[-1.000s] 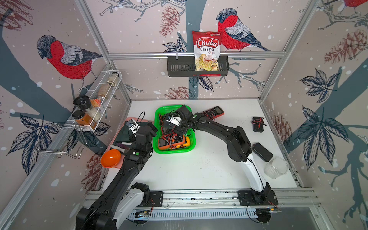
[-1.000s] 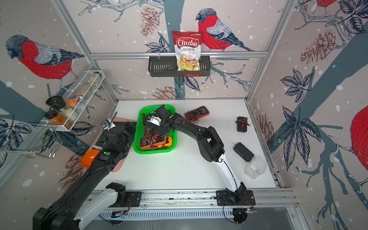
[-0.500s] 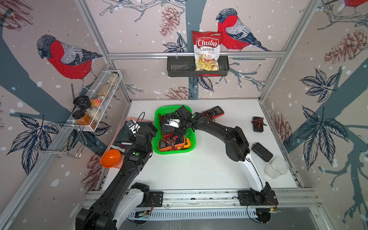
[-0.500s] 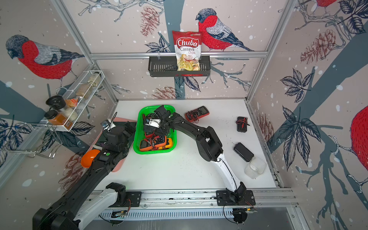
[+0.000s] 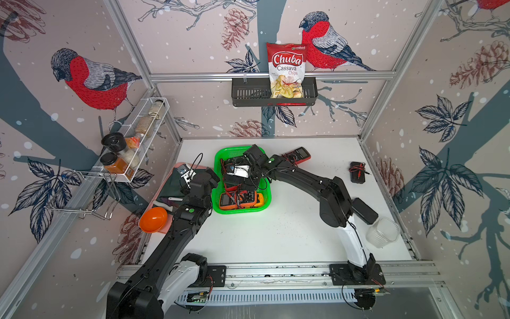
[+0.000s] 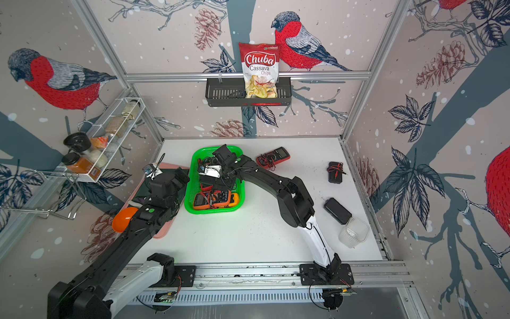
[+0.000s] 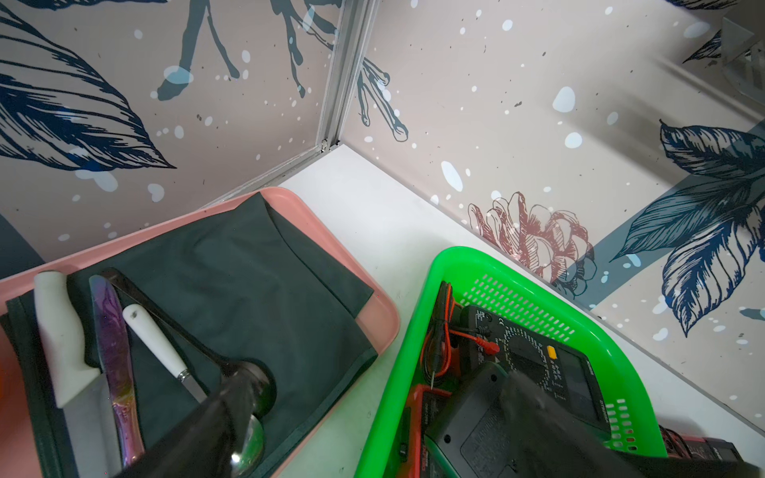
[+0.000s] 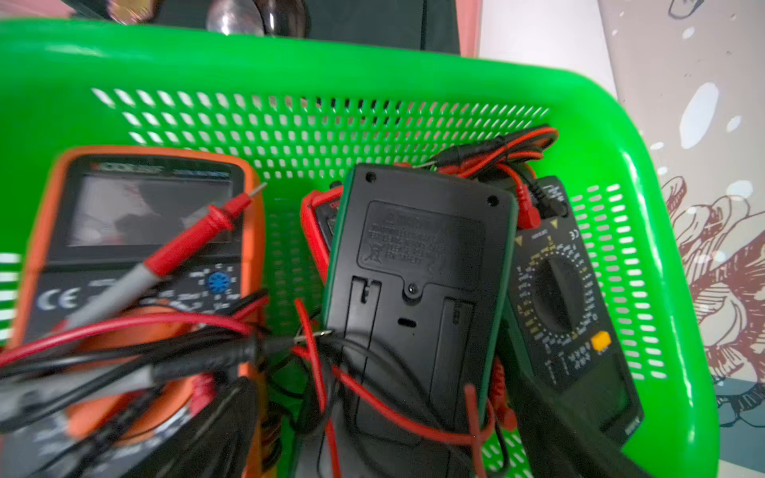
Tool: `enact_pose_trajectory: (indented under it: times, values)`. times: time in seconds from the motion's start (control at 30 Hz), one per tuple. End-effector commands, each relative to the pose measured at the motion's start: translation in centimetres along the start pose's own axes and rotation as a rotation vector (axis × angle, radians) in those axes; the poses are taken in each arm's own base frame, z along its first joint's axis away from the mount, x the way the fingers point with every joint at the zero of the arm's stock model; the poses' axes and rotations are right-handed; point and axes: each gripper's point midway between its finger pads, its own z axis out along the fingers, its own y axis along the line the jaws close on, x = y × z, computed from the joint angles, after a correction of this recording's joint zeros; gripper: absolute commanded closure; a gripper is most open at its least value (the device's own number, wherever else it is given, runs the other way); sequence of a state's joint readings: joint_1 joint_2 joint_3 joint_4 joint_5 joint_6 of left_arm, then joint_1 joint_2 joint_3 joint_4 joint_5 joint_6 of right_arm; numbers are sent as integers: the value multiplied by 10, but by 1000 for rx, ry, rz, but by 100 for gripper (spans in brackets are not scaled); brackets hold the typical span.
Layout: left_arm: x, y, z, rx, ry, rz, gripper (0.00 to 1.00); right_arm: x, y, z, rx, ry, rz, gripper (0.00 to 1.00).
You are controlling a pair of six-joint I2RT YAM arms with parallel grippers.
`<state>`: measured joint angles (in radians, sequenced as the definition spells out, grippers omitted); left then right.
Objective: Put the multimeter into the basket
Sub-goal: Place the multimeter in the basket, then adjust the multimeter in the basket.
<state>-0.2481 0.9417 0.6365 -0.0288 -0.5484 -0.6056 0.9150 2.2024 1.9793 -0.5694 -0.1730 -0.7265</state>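
On the left wall, the wire rack point(image 5: 132, 143) keeps its spice jars off the table. Below it, the pink tray point(image 7: 364, 306) carries a dark cloth point(image 7: 248, 289) that pads the cutlery laid on it, with an orange bowl point(image 5: 153, 219) at its near end. The left gripper point(image 5: 210, 176) hangs over this tray with its fingers spread wide and nothing between them. It looks parked there to leave the other arm room.

Just right of the tray sits the basket point(image 5: 242, 211). The orange multimeter point(image 8: 145, 215) lies face up at its near end, with probe leads draped over it. The multimeter point(image 8: 414, 289) is inside too. It lies face down with its black back showing, and it tilts because it rests on a black dial meter point(image 8: 559, 298) and a red-edged one rather than on the mesh. The right gripper point(image 8: 383, 385) hovers over it with its jaws apart. One finger stands clear of the casing and the other just beside it, so I judge the meter let go, not gripped. Red leads loop close to the fingers and could snag on a straight lift.

Farther right, a red multimeter point(image 6: 274, 157) waits on the table near the basket's far corner. A black unit wound with leads point(image 5: 358, 172), a black case point(image 5: 364, 210) and a clear tub point(image 5: 382, 232) sit along the right wall, well apart from the work.
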Motion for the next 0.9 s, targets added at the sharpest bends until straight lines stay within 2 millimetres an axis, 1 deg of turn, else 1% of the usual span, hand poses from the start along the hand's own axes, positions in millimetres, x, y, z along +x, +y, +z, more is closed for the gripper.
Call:
enact_pose_trajectory:
  times: [0.0, 0.13, 0.23, 0.3, 0.4, 0.47, 0.5, 0.6, 0.63, 0.7, 0.8, 0.87]
  values:
    - [-9, -15, 1, 65, -30, 25, 3, -21, 3, -24, 0, -105, 4, 0]
    - [-8, -37, 7, 158, -37, 78, 3, -31, -1, -51, 63, -196, 44, 0]
    - [-10, -53, 16, 201, -41, 110, 5, -32, -14, -73, 174, -272, 126, 0]
    - [-10, -63, 27, 198, -19, 150, 9, -28, -28, -91, 278, -319, 214, 0]
    - [-7, -80, 45, 197, 24, 207, 17, -13, -49, -118, 434, -378, 372, 0]
    - [-3, -91, 57, 211, 45, 235, 20, 4, -66, -137, 554, -412, 496, 0]
    - [-1, -96, 64, 212, 53, 247, 22, 15, -74, -147, 616, -418, 572, 0]
    - [9, -103, 84, 188, 94, 301, 24, 50, -90, -164, 714, -395, 766, 0]
    - [15, -103, 91, 172, 119, 324, 24, 61, -92, -168, 735, -389, 821, 0]
    - [19, -109, 104, 151, 156, 363, 24, 85, -96, -177, 773, -377, 929, 0]
    - [31, -105, 121, 82, 208, 412, 25, 118, -101, -189, 805, -368, 1078, 0]
    - [36, -104, 130, 52, 236, 436, 27, 140, -104, -196, 827, -358, 1165, 0]
